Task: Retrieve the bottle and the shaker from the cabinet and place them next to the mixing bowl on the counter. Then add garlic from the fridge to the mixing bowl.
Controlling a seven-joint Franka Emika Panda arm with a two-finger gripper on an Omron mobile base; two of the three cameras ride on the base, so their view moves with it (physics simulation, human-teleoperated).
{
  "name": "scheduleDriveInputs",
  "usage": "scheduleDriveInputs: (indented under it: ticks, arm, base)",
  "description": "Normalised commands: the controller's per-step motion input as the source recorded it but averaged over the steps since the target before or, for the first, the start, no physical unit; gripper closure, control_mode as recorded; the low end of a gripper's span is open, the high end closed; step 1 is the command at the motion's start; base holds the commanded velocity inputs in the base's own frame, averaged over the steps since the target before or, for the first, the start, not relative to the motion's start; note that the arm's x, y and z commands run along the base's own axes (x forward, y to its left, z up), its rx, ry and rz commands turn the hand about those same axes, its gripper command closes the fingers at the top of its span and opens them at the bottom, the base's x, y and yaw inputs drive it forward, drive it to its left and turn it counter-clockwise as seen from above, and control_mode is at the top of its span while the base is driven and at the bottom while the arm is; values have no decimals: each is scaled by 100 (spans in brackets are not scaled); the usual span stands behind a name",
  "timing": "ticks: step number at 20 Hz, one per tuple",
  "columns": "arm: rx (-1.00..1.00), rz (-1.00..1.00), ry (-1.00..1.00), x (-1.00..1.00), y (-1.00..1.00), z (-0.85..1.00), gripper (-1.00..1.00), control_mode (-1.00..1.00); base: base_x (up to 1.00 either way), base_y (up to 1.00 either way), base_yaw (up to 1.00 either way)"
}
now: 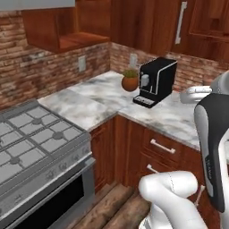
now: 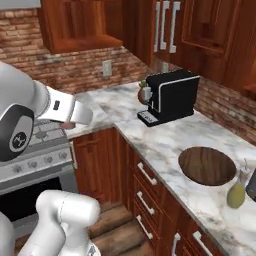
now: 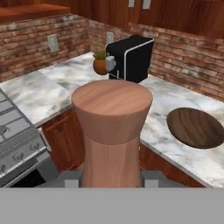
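In the hand view the brown wooden shaker (image 3: 111,127) stands upright and close up, its paler top towards the camera. My gripper (image 3: 111,180) is shut on its lower body, high over the floor in front of the counter's corner. The dark brown mixing bowl (image 2: 207,166) lies on the white marble counter (image 2: 160,142), and it also appears to the right of the shaker as the mixing bowl (image 3: 196,127). The olive bottle (image 2: 237,191) stands just right of the bowl. The open cabinet (image 1: 67,31) hangs at the upper left. The garlic and the fridge are out of view.
A black coffee machine (image 2: 171,97) and a potted plant (image 1: 130,82) stand at the counter's back corner. A grey stove (image 1: 36,138) is on the left. Wooden drawers (image 2: 150,200) run under the counter. A dark object (image 2: 251,186) sits at the right edge beside the bottle.
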Motion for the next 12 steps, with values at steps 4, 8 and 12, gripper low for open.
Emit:
scheduleDriveInputs:
  ticks: [4,8,12]
  arm:
    - [0,0,0,0,0,0,100,100]
    - [0,0,0,0,0,0,100,100]
    - [0,0,0,0,0,0,100,100]
  base:
    - [-45,-3,-82]
    - [-36,0,-89]
    - [-12,0,-80]
